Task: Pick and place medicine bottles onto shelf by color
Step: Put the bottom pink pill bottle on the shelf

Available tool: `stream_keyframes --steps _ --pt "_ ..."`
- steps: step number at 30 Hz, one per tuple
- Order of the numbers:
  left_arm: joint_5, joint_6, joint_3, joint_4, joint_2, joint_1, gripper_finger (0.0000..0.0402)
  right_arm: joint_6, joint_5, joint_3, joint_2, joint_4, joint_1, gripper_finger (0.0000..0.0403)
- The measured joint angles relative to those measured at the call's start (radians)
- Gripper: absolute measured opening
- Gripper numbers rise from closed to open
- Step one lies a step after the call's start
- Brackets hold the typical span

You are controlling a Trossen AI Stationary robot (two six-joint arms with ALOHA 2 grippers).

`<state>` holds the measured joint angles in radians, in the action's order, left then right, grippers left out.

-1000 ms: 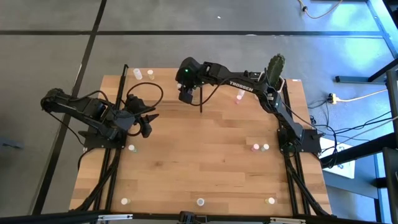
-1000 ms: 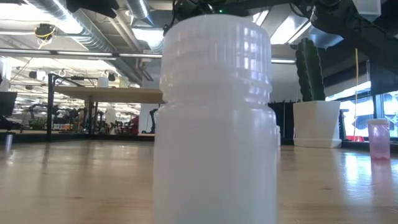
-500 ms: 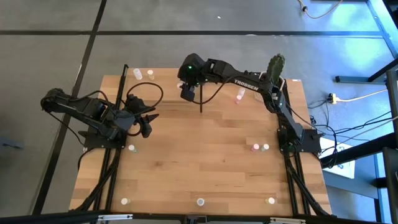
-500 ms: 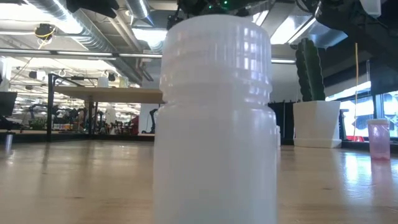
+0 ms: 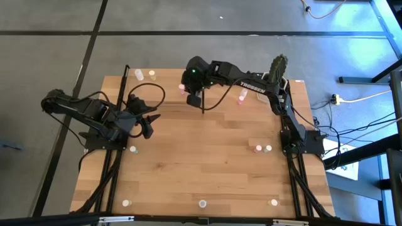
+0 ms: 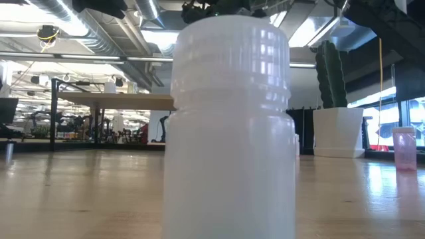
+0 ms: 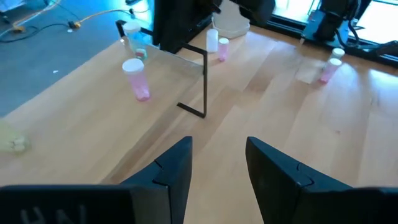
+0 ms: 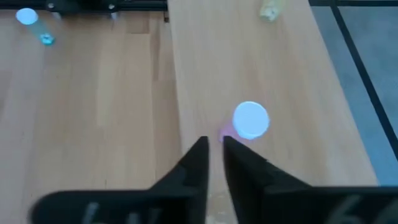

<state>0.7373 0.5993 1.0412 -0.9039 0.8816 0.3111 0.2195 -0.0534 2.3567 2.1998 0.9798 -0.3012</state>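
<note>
The shelf (image 5: pixel 160 85) stands at the table's far left, framed by black posts. On it stand a white bottle (image 5: pixel 139 75), a pale yellow one (image 5: pixel 152 75) and a pink bottle (image 5: pixel 183 90). In the right wrist view the pink bottle (image 8: pixel 250 119) stands upright on the shelf board, just beyond my right gripper (image 8: pixel 213 149). That gripper (image 5: pixel 193 98) is shut, above the shelf's right end, and touches nothing. My left gripper (image 5: pixel 149 122) waits open at the table's left with nothing between its fingers (image 7: pixel 217 162).
A cactus in a white pot (image 5: pixel 279 68) stands at the far right. Loose bottles: pink (image 5: pixel 242 95) near the cactus, two (image 5: pixel 262 149) at the right, one (image 5: pixel 133 149) at the left, several along the near edge (image 5: pixel 202 203). A white bottle (image 6: pixel 229 126) fills the low view.
My right gripper has drawn back a little toward the table's right and risen. The pink bottle, which it hid a second ago, now shows standing on the shelf beside it.
</note>
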Motion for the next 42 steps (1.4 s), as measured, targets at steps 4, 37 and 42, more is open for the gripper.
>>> stream_keyframes --steps 4,37,42 --pt "-0.007 -0.004 -0.001 0.0 0.017 -0.028 0.0132 -0.001 0.0 0.0 -0.001 0.013 0.0 0.0007" --pt "-0.366 -0.435 0.0 0.404 0.358 -0.555 0.0 0.052 0.062 -0.001 -0.079 0.331 -0.009 0.0009" --pt "-0.365 -0.506 0.0 0.408 0.394 -0.583 0.0 0.032 0.062 -0.001 -0.079 0.331 -0.016 0.001"
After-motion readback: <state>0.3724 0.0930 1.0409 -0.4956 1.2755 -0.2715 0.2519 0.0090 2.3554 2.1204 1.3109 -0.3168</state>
